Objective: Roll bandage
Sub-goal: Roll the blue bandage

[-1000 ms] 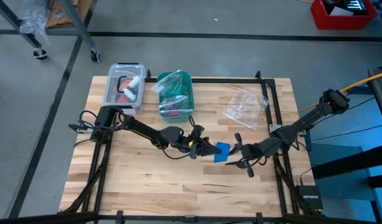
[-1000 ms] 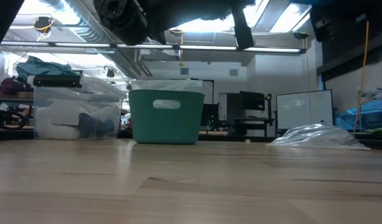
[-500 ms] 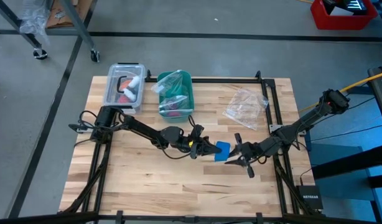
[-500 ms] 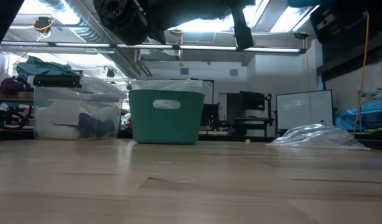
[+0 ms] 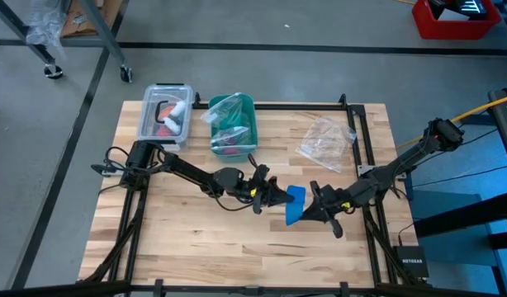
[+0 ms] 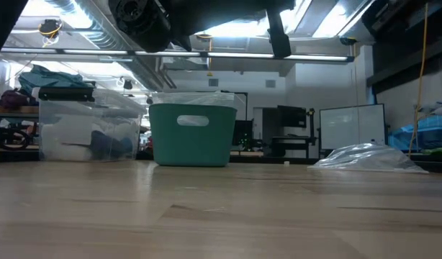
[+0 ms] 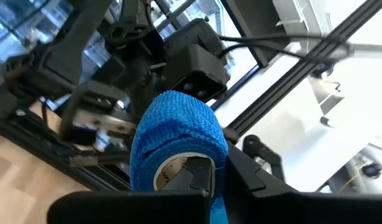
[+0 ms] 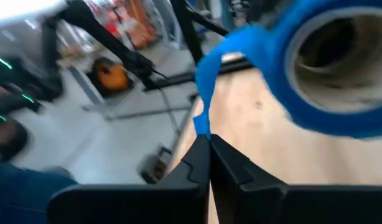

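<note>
The bandage (image 5: 295, 204), judged light, soft and easily deformed, is held above the counter (image 5: 237, 247): roll clamped in the left tool (image 5: 280, 198), loose tail pinched in the right tool (image 5: 307, 212).

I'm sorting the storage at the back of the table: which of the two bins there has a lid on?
The clear plastic bin, at the table's back left corner, wears a lid. The teal plastic bin beside it is open on top, with clear bags sticking out.
</note>
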Robot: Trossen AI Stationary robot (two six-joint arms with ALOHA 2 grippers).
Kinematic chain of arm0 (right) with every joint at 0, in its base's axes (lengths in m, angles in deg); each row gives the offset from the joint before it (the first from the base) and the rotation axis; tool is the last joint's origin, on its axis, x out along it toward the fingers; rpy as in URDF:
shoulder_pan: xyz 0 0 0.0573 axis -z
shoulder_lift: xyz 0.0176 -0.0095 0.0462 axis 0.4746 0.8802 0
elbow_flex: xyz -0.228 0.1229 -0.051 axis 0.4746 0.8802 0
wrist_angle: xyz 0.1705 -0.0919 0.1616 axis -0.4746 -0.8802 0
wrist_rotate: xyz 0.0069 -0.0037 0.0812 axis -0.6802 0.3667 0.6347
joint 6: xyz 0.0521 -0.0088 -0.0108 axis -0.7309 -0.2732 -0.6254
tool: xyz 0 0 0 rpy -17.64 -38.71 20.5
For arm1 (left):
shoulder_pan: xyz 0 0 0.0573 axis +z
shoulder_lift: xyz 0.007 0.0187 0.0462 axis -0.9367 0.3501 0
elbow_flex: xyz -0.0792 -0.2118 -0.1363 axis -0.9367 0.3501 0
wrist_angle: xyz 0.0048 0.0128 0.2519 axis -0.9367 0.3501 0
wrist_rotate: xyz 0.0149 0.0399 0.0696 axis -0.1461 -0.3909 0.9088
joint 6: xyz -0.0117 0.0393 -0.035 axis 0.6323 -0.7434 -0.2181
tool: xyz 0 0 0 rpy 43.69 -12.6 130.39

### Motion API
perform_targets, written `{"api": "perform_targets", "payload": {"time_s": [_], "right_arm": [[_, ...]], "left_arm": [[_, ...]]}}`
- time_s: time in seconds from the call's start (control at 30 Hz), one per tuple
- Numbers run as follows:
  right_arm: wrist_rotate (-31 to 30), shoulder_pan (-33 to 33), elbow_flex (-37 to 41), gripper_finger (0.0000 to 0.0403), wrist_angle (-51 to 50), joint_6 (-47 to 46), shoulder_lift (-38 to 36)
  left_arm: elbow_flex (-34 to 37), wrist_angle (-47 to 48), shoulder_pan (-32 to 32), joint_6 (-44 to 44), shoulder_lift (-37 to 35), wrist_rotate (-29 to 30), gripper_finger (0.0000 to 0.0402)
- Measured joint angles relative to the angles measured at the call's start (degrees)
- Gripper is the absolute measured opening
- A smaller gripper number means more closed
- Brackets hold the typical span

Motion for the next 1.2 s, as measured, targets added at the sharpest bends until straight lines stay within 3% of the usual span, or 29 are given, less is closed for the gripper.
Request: {"api": "perform_targets", "payload": {"time_s": [0.23,0.37,0.67,0.97,1.2], "right_arm": [[0.55,0.0,0.0,0.0003,11.61,-9.31,0.0],[-3.41,0.0,0.0,0.0003,15.64,-10.99,0.0],[-10.02,0.0,0.0,0.0001,11.28,-11.2,0.0],[-8.74,0.0,0.0,0.0001,6.07,-11.17,0.0],[-5.74,0.0,0.0,0.0023,3.55,-11.18,0.0]], "left_arm": [[0.0,2.84,0.02,-3.4,-0.06,1.0,0.0003],[0.04,7.2,-0.47,-1.37,-0.06,0.88,0.0003],[0.04,7.94,-2.94,5.53,-0.06,-2.84,0.0003],[0.04,10.18,-4.65,20.33,-0.06,-7.85,0.0003],[0.04,10.39,-4.72,23.82,-0.06,-10.06,0.0003]]}}
